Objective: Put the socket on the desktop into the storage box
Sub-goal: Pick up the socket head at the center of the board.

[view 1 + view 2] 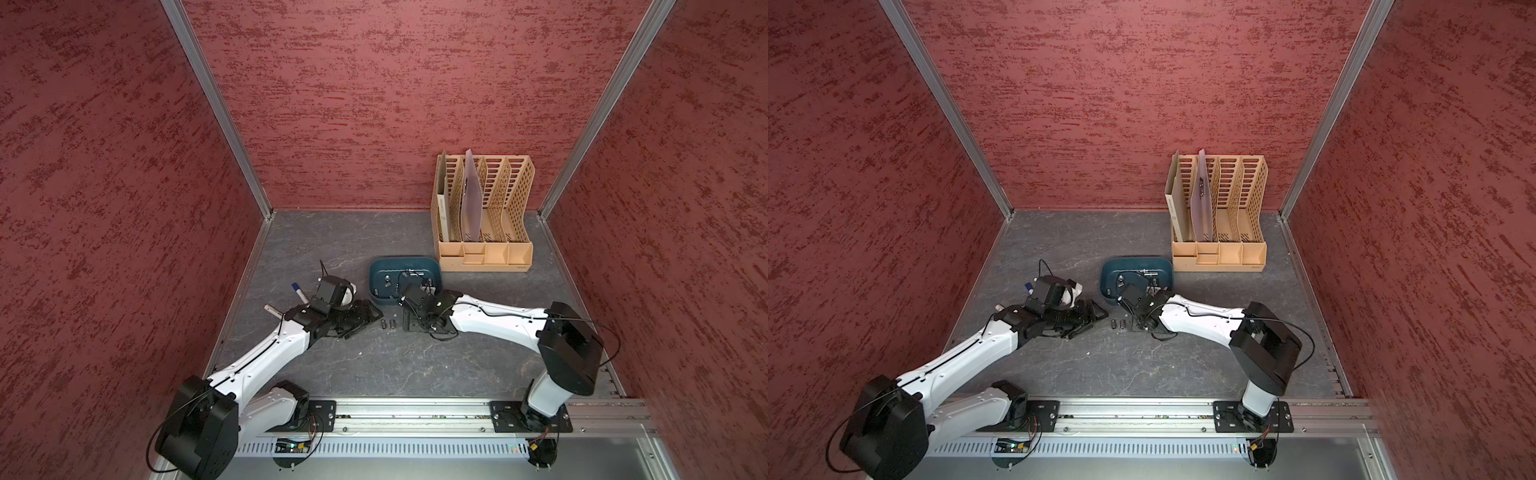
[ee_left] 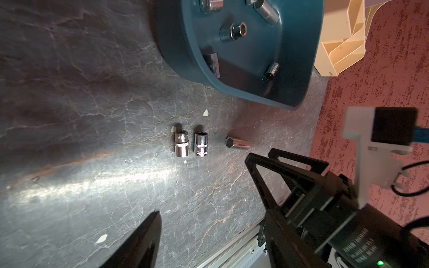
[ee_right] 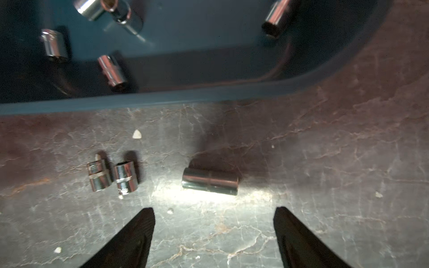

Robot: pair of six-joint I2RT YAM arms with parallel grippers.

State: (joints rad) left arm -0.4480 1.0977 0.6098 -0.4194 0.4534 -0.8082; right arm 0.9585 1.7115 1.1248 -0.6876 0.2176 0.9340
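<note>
**Right end effector (image 3: pixel 213 208), fingers spread and empty, hovers above a long chrome socket (image 3: pixel 210 182) on the dark veined table (image 3: pixel 325 162).**
The barrel lies in line with the closing stroke, so I judge it best to centre over it, descend, and seat the pads squarely on both flat ends. Two short chrome sockets (image 3: pixel 99 176) lie at its 9 o'clock. Beyond them the left end effector (image 1: pixel 1088 322) is likewise parted and holds nothing. At 12 o'clock the shallow teal plastic storage box (image 3: pixel 162 98) holds several chrome sockets. At the box's 1 o'clock a tan perforated file rack (image 1: pixel 484 208) holds a pale sheet and a cream folder.
</note>
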